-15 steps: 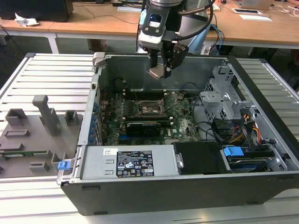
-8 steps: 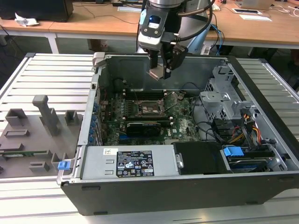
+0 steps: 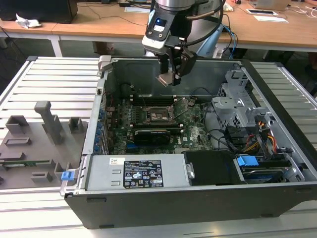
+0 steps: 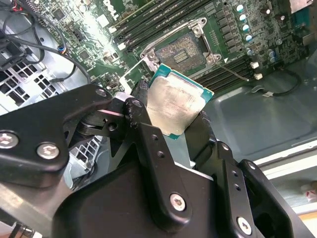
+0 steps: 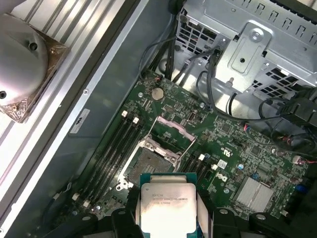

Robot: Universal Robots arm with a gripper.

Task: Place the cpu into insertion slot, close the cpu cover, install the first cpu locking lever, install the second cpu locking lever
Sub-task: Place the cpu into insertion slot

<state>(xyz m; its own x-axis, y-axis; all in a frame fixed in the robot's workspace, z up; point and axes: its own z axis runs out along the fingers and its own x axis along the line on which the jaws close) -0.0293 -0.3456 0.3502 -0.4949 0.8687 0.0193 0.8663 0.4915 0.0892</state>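
pinching the silver-topped, green-edged cpu (image 4: pixel 176 106), the gripper (image 3: pixel 170 78) hangs above the insertion slot (image 4: pixel 183 52).

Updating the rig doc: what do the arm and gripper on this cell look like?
The arm is silver-grey, with a wrist housing carrying a blue light. The gripper is matte black, with jointed link fingers pinned with silver screws. A black cable loops beside the wrist.

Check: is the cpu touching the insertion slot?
Apart. In the exterior view the claw holds the cpu in the air, high above the insertion slot, with a clear gap between them.
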